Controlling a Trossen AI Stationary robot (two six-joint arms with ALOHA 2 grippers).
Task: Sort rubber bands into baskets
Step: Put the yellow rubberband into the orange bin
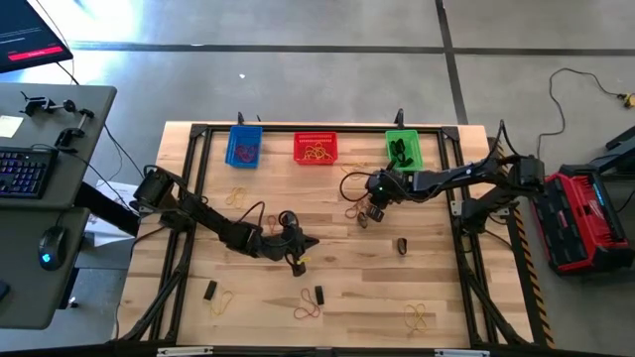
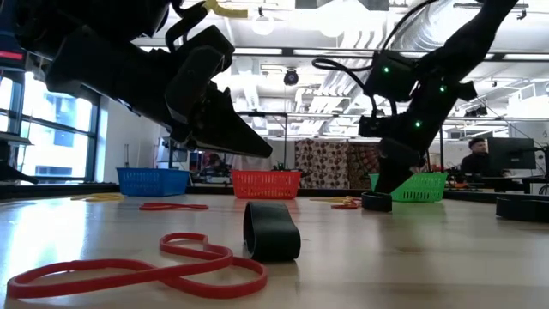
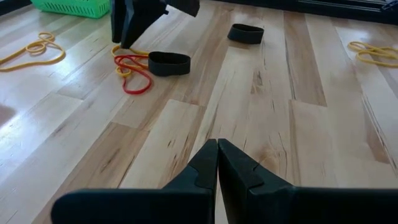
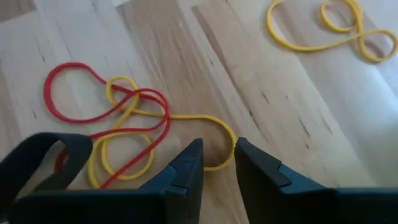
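Note:
The blue basket (image 1: 244, 146), red basket (image 1: 316, 149) and green basket (image 1: 403, 149) stand in a row at the table's far edge. Rubber bands lie scattered on the wood. My right gripper (image 4: 217, 158) is open, low over a tangle of red and yellow bands (image 4: 118, 121), with the end of a yellow loop (image 4: 219, 163) showing between its fingertips. I cannot tell whether it touches that loop. A thick black band (image 4: 37, 155) lies beside the tangle. My left gripper (image 3: 217, 155) is shut on nothing, above bare wood near the table's middle (image 1: 303, 243).
Another black band (image 1: 402, 245) lies right of centre. Yellow bands lie at the left (image 1: 238, 195) and near right (image 1: 419, 317). Two black bands (image 1: 210, 291) (image 1: 319, 295) and a reddish band (image 1: 308, 310) lie by the near edge. A desk with a keyboard (image 1: 25, 169) stands off to the left.

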